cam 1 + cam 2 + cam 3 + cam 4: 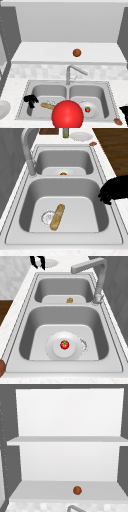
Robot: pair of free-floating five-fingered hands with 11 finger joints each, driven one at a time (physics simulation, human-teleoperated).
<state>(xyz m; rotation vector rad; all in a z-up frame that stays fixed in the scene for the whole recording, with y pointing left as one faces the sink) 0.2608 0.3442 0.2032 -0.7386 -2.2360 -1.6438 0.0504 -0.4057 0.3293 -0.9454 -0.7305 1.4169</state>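
Note:
My left hand (30,100) hovers over the left basin's outer rim with its fingers hanging loosely and nothing in them. It also appears as a dark hand (113,191) beside that basin's front rim and as a hand (37,261) at the far end. In the left basin lies a baguette (48,106) (57,216) next to the drain. A white plate (93,113) (53,352) carrying a tomato (87,109) (64,344) rests in the right basin. My right hand (124,111) sits at the picture's right edge, cut off.
A big red ball (67,114) stands before the sink's front rim. A brown ball (77,52) (77,490) is on the lower shelf. The faucet (71,72) rises behind the divider. A brown lump (118,121) and a white dish (3,109) lie on the counter.

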